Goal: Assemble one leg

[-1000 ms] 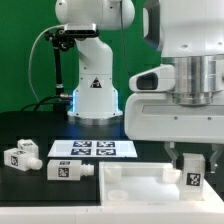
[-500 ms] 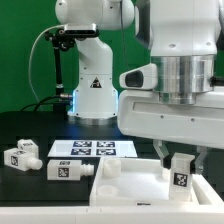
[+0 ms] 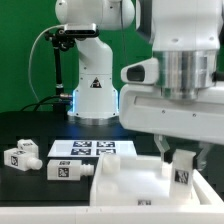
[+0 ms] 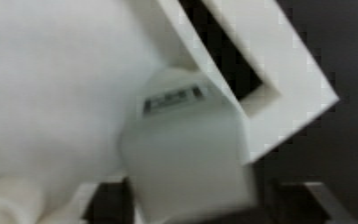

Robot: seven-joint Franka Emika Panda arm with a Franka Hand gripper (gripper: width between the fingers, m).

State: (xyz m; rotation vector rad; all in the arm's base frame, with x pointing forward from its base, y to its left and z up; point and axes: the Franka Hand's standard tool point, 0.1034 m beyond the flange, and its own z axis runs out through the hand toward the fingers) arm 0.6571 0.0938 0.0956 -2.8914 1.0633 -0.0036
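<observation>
My gripper is shut on a small white leg with a black-and-white tag. It holds the leg upright over the right part of the large flat white panel. I cannot tell whether the leg's lower end touches the panel. In the wrist view the leg hangs between the dark fingers, in front of the panel's raised rim. Three more legs are on the black table at the exterior view's left, two further left and one nearer the panel.
The marker board lies flat behind the loose legs. A second white robot base stands at the back before a green wall. A small raised stub sticks up at the panel's left corner.
My gripper has moved a little toward the exterior view's left with the leg in it. The panel's left edge also sits slightly further left than a second ago.
</observation>
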